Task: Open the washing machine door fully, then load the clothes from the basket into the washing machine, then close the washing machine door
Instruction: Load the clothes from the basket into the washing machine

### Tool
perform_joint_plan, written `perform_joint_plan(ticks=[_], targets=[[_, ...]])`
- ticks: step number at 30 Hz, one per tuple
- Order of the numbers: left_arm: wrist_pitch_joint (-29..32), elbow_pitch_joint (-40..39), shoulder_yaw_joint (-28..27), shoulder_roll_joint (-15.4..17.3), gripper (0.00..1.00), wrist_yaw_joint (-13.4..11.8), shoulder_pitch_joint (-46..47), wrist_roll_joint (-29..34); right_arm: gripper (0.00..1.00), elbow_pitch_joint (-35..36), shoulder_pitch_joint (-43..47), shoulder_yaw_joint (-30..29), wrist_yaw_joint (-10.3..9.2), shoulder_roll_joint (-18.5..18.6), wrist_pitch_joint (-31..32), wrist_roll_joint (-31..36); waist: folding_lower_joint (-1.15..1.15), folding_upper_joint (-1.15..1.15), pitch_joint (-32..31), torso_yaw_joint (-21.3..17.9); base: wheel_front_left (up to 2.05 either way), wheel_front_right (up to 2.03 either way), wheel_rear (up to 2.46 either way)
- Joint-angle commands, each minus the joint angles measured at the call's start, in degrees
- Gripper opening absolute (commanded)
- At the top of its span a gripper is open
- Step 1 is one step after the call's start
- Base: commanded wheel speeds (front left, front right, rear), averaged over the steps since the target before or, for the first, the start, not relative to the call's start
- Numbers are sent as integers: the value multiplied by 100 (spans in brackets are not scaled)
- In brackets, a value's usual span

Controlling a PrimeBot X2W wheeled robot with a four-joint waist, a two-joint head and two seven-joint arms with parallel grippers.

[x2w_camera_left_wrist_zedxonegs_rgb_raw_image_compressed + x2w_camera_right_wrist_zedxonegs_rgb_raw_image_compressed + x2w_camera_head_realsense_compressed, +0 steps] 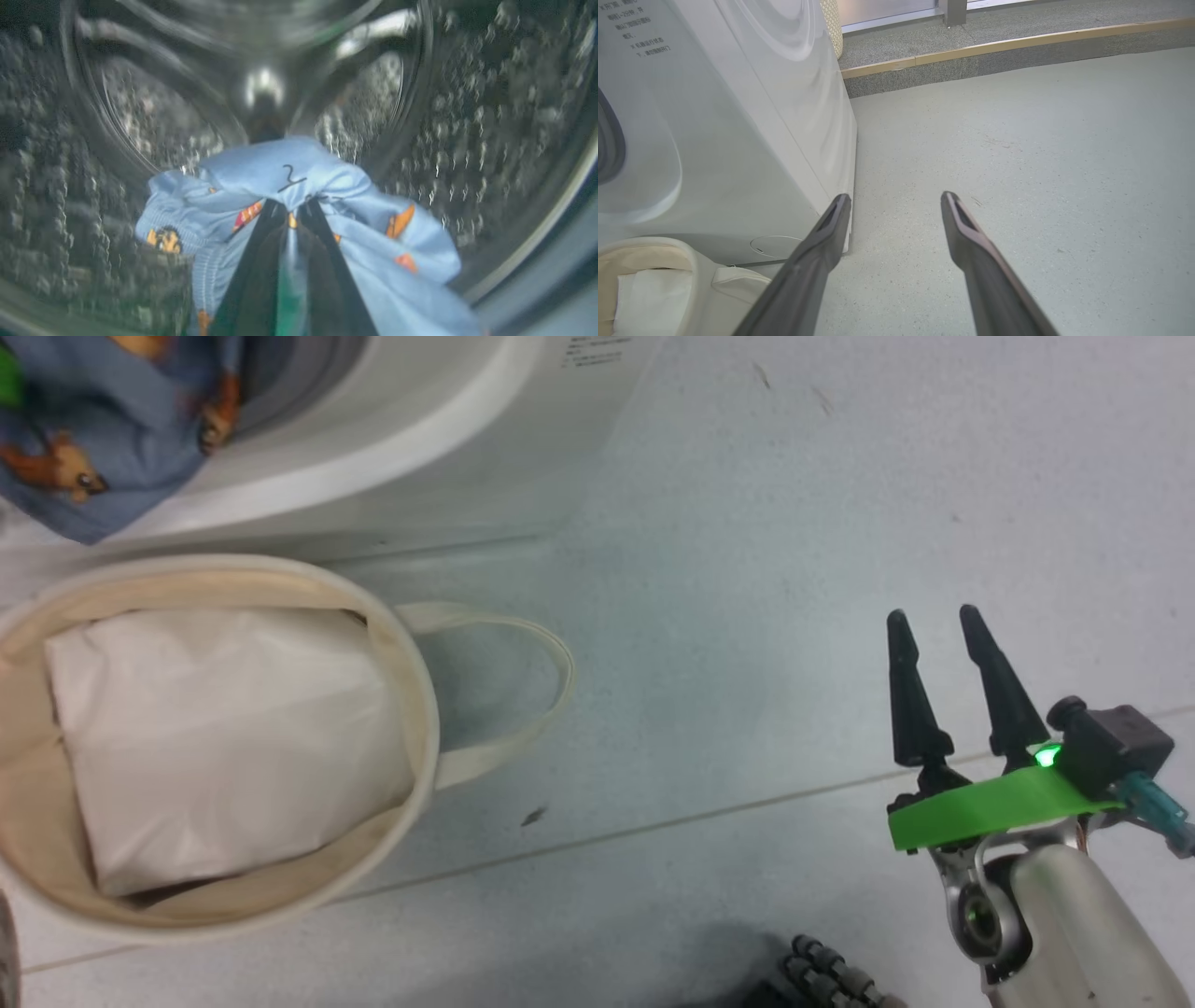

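— Half riding inside, half trailing out: carrying the clothes (299,186), blue bear-print fabric, into the drum (490,140) of the washing machine (420,439). Clamping a bunched fold in the left pincer (292,204), squeezing tight on the cloth.
— Draping over the front lip too, going by the head view?
— Yes, hanging down the white front at the upper left, near the basket (411,653) standing on the floor (794,523) before the machine. Showing a plain white bundle (224,737) in there, filling most of the tub.
— Doing anything with the right pincer (934,612)?
— Hovering over bare floor, well apart from the basket's loop handle (551,663), spreading wide and gripping nothing.
— Worrying about what, then?
— Letting go too near the mouth. Risking losing the whole piece out over the lip, dragged down by the trailing end, landing on the floor or in the basket. Also risking cloth snagging on the pincer tips while backing out.
— And afterwards?
— Shutting the washing machine door on a loose hem, pinching it at the rim. Probably needing a deeper reach before releasing, then tucking in the tail.
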State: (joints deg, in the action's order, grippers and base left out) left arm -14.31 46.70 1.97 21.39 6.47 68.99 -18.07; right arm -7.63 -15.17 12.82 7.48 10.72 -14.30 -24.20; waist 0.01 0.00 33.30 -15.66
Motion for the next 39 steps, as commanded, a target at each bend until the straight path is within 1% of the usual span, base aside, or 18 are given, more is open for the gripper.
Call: perform_joint_plan(ticks=[1,3,5,8,10,11,12,13,15,18,20,22,24,26,31,34,35,39], targets=[[-69,-549,-280,347,0,-66,427,107,100,203,73,36,1,11,-70,37,-1,0,173,-107,0,0,0],[-69,-1233,-753,252,0,-161,476,214,100,259,79,-15,1,4,-70,57,-1,0,261,-112,0,0,0],[-69,-1564,-1121,70,0,-132,407,294,100,269,95,-47,1,-5,-70,78,-1,0,302,-98,0,0,0],[-69,-1599,-1338,-140,0,-21,274,468,100,263,104,-30,1,-32,-70,93,-1,0,313,-78,0,0,0],[-69,-1400,-1353,-245,0,36,213,551,100,255,91,-1,1,-45,-70,93,-1,0,313,-61,0,0,0],[-69,-1170,-1320,-286,0,57,181,565,100,253,81,20,1,-52,-70,89,-1,0,305,-56,0,0,0],[-69,-742,-1275,-326,73,69,153,552,100,242,78,34,1,-53,-70,87,-1,0,283,-49,0,0,0],[-69,-305,-1161,-331,100,79,177,593,100,227,81,43,1,-48,-70,88,-1,0,260,-40,0,0,0],[-35,487,-947,-328,100,91,312,616,100,212,82,52,1,-52,-70,83,-1,0,221,-33,0,0,0],[376,1479,-567,-303,100,98,555,769,100,183,87,60,1,-50,-70,74,-1,0,171,-4,0,0,0],[842,2048,-493,-328,100,98,682,775,100,168,72,87,1,-61,-70,64,-1,0,109,18,0,0,0],[1087,2347,-448,-329,100,47,784,789,100,155,45,127,1,-75,-70,53,-1,0,34,28,0,0,0],[1168,2481,-434,-347,100,-47,798,785,100,129,12,173,1,-76,-70,41,-1,0,-51,43,0,0,0],[999,2522,-375,-388,100,-82,773,821,100,101,-24,205,1,-73,-70,24,-1,0,-135,71,0,0,0],[65,2424,-369,-656,100,-28,469,724,100,-7,-106,273,1,-67,-70,-37,-1,0,-412,250,0,0,0],[-58,2144,-347,-829,100,33,67,665,100,-106,-155,359,1,-70,-70,-92,-1,0,-627,400,0,0,0],[-58,2144,-347,-829,100,33,67,665,100,-106,-155,359,1,-70,-70,-92,-1,0,-627,400,0,0,0],[-66,1107,-385,-1014,100,82,-756,574,100,-232,-209,421,1,-46,-70,-154,-1,0,-942,647,0,0,0]])
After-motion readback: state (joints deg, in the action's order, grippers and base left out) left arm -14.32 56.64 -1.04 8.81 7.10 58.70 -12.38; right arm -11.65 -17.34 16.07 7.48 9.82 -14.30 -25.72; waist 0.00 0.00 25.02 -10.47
